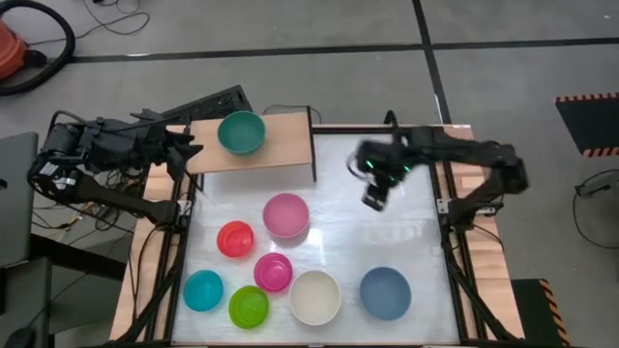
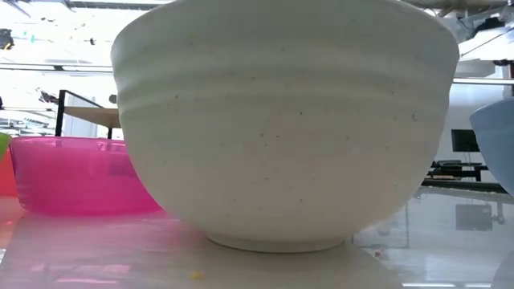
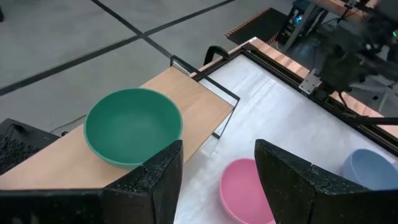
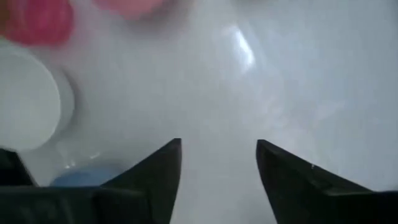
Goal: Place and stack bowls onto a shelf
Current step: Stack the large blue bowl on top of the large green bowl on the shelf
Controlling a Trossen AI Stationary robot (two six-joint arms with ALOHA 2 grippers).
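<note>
Right gripper hangs over bare table, jaws apart, nothing between them; the pink bowl sits off to its side. Left gripper, jaws part open and empty, just beside the shelf; green bowl on it, ahead of the fingertips.

- In the low view the cream-white bowl fills most of the picture and hides the table behind it; its rim is cut off at the top edge
- The pink bowl is partly hidden behind it; the shelf shows only as a sliver
- The blue-grey bowl is cut off at the right edge
- The right wrist view is blurred; its bowls show with soft edges
</note>
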